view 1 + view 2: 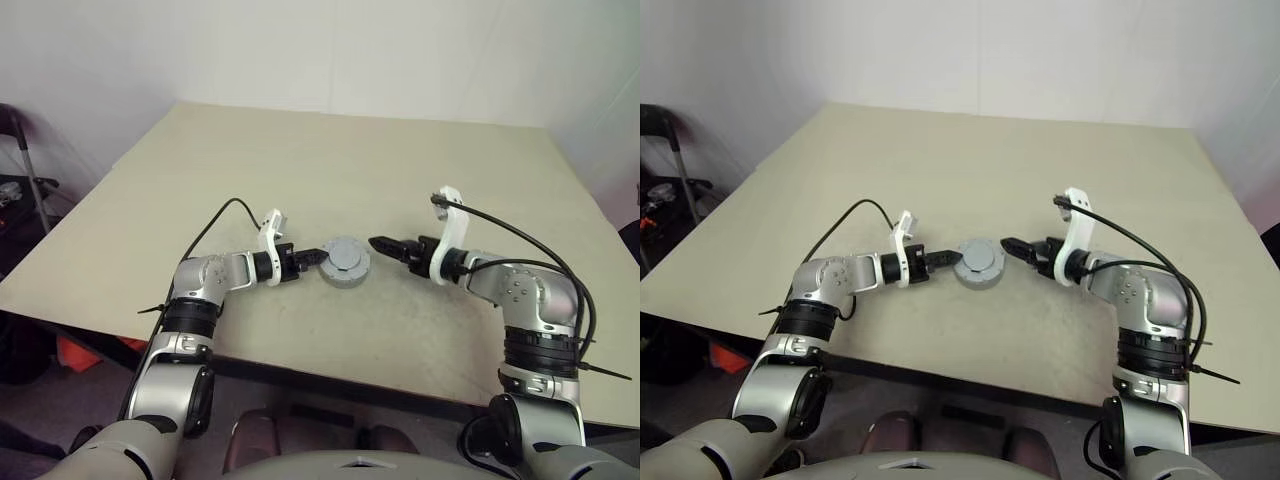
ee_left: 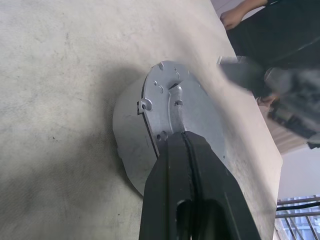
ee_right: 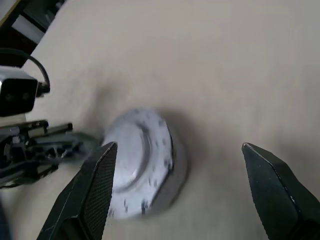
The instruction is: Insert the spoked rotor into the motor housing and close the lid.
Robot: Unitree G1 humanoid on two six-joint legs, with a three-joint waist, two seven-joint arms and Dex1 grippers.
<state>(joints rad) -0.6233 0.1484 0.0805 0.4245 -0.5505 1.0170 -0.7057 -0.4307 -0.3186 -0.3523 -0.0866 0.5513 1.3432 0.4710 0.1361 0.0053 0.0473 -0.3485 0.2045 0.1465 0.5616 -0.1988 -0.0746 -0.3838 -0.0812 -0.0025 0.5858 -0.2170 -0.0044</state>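
The lid (image 1: pixel 345 262) already sits on the motor housing (image 2: pixel 131 145), the left gripper (image 1: pixel 312 257) pinched shut against it, the right gripper (image 1: pixel 383 245) spread wide nearby.

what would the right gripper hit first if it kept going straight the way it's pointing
Probably the closed grey motor housing: the right gripper, fingers open, points straight at it from just beside it. Depth is unclear, so it could graze the lid's top.
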